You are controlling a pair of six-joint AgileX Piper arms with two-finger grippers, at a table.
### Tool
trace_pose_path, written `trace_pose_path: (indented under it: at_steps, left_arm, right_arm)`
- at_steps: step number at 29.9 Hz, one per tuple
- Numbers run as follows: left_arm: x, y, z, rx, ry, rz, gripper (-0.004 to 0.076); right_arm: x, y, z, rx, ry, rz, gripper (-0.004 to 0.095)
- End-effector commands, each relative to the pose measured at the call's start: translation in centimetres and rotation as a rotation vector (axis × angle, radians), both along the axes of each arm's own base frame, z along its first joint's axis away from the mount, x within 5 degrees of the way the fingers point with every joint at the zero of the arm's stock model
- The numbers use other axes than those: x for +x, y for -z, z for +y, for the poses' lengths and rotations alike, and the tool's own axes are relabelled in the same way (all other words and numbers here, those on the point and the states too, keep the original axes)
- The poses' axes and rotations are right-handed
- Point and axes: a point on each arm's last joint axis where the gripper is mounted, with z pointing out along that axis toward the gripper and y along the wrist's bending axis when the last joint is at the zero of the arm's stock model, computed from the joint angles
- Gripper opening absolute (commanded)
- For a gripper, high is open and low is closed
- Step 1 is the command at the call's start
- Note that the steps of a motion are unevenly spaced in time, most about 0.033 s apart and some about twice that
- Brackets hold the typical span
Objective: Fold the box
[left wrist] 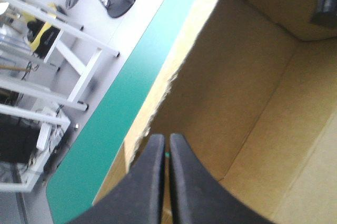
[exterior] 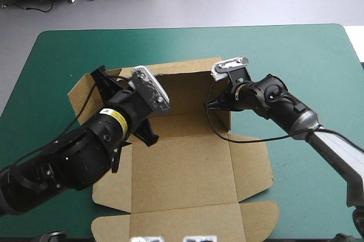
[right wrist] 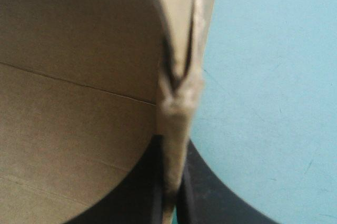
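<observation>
Fingers (right wrist: 131,192) of your right gripper (right wrist: 172,147) bite a crumpled corner of the box (exterior: 187,168), mid-table. Pull unevenly and it may tear, or the raised wall may flop flat. That gripper pinches the right wall tight. Your left gripper (left wrist: 167,139), nearly closed, holds nothing.
</observation>
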Motion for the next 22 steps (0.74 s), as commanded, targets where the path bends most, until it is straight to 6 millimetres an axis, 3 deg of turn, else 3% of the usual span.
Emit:
trace_pose_path:
  at_steps: [1, 7, 13, 16, 22]
  left_arm:
    - [1.7, -2.2, 3.4, -0.033, -0.156, -0.05, -0.0003]
    - [5.6, -3.3, 9.1, -0.123, -0.371, 0.003, -0.0003]
    - [7.8, -3.8, 14.9, -0.218, -0.568, 0.002, -0.0003]
    - [8.9, -3.1, 16.7, -0.235, -0.641, 0.042, -0.0003]
    - [12.1, -0.5, 17.6, -0.309, -0.659, 0.188, -0.0003]
  right_arm:
    - [0.1, -3.0, -0.5, 0.019, -0.023, -0.047, -0.002]
    - [0.1, -4.2, -1.8, 0.019, -0.027, 0.047, -0.002]
    - [-0.3, -5.8, -3.5, -0.015, -0.007, 0.156, -0.002]
    - [-0.6, -7.0, -4.1, 0.002, -0.012, 0.201, -0.002]
    - [-0.2, -8.9, -5.0, 0.065, -0.001, 0.197, -0.0019]
